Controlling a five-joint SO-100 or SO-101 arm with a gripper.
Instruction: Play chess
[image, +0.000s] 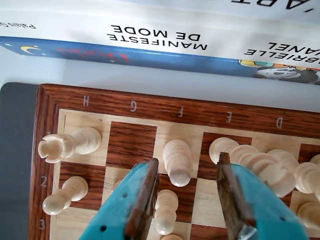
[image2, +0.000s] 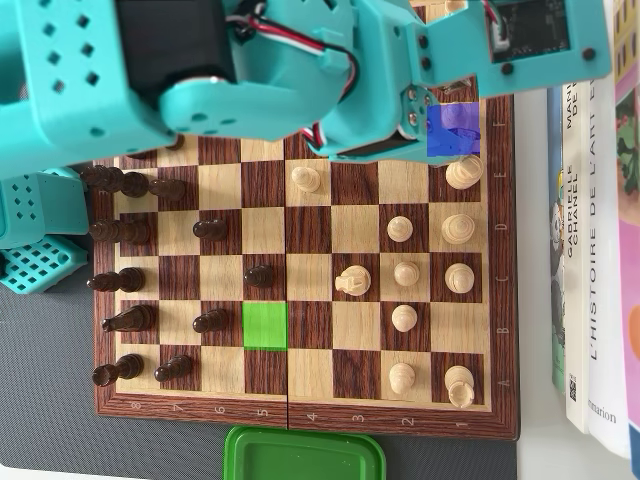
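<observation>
Two-toned wooden chess board (image2: 310, 300) holds dark and cream turned pieces.

Upper rows of chessboard (image2: 300, 415) concealed beneath turquoise arm (image2: 250, 70) in overhead view. Green lid (image2: 305, 458) cropped by bottom edge. Books (image2: 590, 250) cropped at right. In wrist view, gripper (image: 187, 175) fingertips cropped below; pale pieces (image: 272, 170) at right overlapping, kinds indistinguishable.
</observation>
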